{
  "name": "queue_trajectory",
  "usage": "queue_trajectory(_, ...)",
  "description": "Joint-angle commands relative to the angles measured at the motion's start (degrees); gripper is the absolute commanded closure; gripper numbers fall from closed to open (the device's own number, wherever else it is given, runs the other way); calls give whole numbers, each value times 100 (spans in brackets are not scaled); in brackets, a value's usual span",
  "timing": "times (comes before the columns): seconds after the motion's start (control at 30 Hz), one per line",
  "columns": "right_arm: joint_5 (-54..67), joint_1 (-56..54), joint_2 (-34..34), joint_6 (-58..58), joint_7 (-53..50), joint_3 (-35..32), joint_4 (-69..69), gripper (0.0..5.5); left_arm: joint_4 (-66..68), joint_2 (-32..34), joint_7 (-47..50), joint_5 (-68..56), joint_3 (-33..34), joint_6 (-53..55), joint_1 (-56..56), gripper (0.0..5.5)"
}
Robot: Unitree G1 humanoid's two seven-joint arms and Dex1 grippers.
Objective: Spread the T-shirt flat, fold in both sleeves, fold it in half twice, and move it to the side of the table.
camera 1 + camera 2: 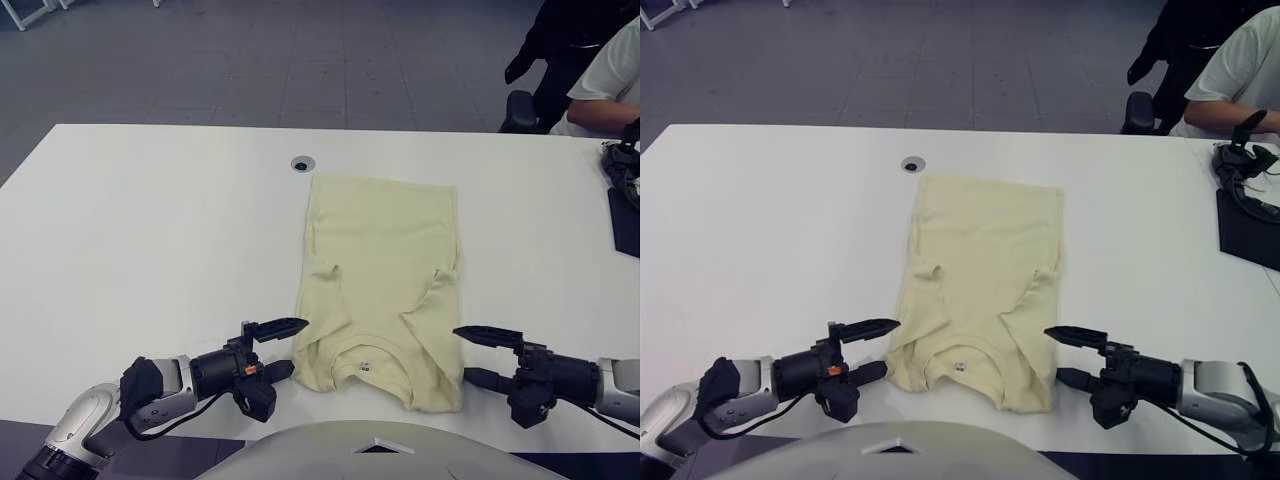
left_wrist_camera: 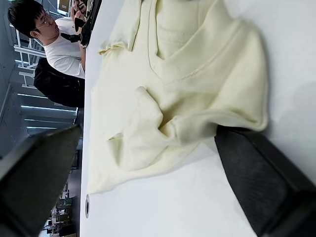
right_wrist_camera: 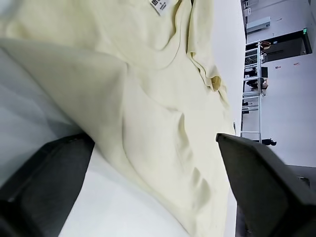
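The left gripper (image 1: 297,346) rests on the white table (image 1: 150,230) with its fingers spread wide, just beside the near-left shoulder of the pale yellow T-shirt (image 1: 380,270). The shirt lies mid-table with both sleeves folded in and the collar toward the robot. The right gripper (image 1: 461,354) is likewise released at the near-right shoulder, perhaps touching the cloth, so the first half fold looks due: each claw should pinch all layers at its corner, and both should lift together and lay the edge squarely on the far hem.
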Motion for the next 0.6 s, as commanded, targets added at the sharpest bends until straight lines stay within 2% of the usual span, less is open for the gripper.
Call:
queue_trajectory(0.03,-102,156,-178,145,-60,272,-64,186,272,164,-319,349,-127,120,108,161)
queue_trajectory(0.6,-101,285,-447,535,-330,873,-324,457,304,85,-407,287,-217,263,87,451)
